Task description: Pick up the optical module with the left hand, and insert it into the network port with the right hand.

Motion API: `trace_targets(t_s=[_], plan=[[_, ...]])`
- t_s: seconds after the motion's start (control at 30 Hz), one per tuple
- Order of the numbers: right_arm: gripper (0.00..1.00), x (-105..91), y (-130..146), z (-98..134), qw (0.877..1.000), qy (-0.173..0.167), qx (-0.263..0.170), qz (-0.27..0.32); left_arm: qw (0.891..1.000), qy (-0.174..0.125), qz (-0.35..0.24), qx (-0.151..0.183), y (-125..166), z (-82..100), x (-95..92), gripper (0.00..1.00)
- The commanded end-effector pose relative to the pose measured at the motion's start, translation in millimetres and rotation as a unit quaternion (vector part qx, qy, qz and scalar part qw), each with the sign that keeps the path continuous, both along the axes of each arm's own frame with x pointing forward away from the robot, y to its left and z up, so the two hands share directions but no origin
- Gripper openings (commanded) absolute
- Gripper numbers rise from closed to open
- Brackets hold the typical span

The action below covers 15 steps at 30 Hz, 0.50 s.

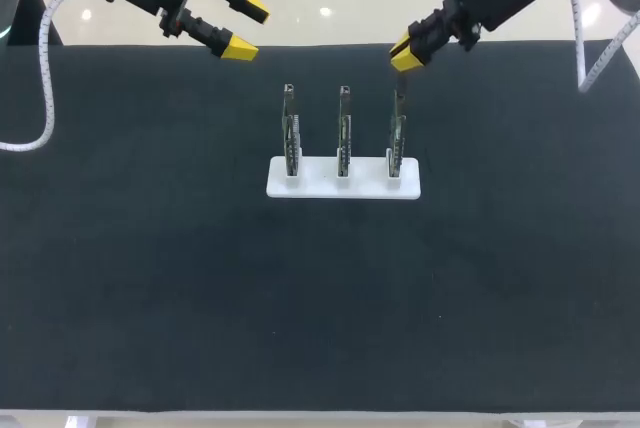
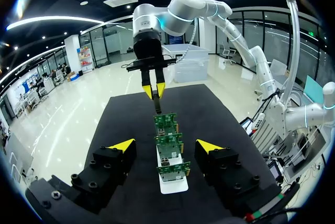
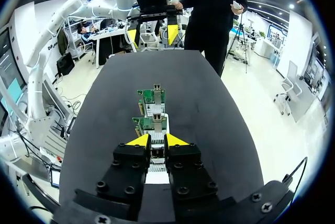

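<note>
Right pincer (image 1: 404,52) is pinched onto the slim optical module (image 2: 157,104), which hangs under its tips just above the board (image 1: 397,133). Left pincer (image 1: 248,28) gapes wide, empty. The module is probably light, rigid and delicate, so grip its flat sides squarely.

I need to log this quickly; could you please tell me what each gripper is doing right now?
Left gripper: open, holding nothing.
Right gripper: closed on the module, over the end board.
</note>
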State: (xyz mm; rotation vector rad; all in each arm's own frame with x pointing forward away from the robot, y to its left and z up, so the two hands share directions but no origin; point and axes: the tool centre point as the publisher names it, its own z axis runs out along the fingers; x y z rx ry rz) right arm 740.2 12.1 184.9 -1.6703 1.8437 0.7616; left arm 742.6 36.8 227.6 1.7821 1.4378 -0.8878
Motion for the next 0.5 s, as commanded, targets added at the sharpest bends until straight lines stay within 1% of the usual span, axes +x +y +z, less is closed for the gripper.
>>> trace_targets(t_s=[0.03, 0.4, 0.5], plan=[[0.0, -0.8, 0.8, -2.6, 1.0, -0.001, 0.003, -0.001, 1.0, 0.0, 0.0, 0.002, -0.3, 0.4, 0.4, 1.0], [0.0, -0.9, 1.9, -4.2, 1.0, -0.002, 0.004, -0.003, 1.0, 0.0, 0.0, 0.002, -0.3, 0.4, 0.4, 1.0], [0.0, -0.6, 2.0, -1.4, 1.0, -0.001, 0.002, -0.002, 1.0, 0.0, 0.0, 0.002, -0.3, 0.4, 0.4, 1.0]])
